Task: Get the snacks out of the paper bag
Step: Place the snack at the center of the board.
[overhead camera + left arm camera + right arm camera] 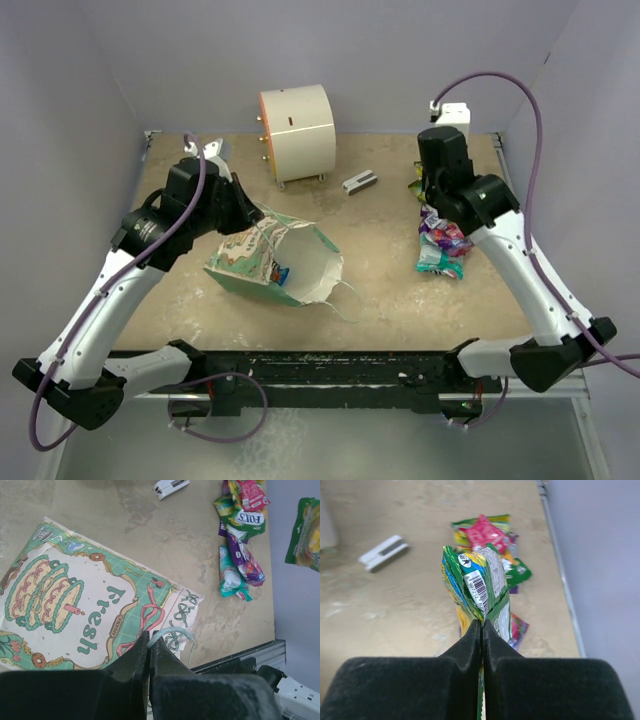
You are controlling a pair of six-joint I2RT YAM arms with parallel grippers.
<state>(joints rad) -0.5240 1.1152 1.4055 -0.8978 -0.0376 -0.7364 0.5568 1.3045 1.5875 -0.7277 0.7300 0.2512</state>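
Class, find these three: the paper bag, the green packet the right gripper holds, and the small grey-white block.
paper bag (245,258): top view, printed side.
green packet (479,582): right wrist view, barcode panel.
grey-white block (360,182): top view, upper face.

Beige table (380,285) carrying paper bag (262,262) lying sideways, snacks (441,245) lying heaped at right, grey block (359,181) and white cylinder (298,132) sitting behind.
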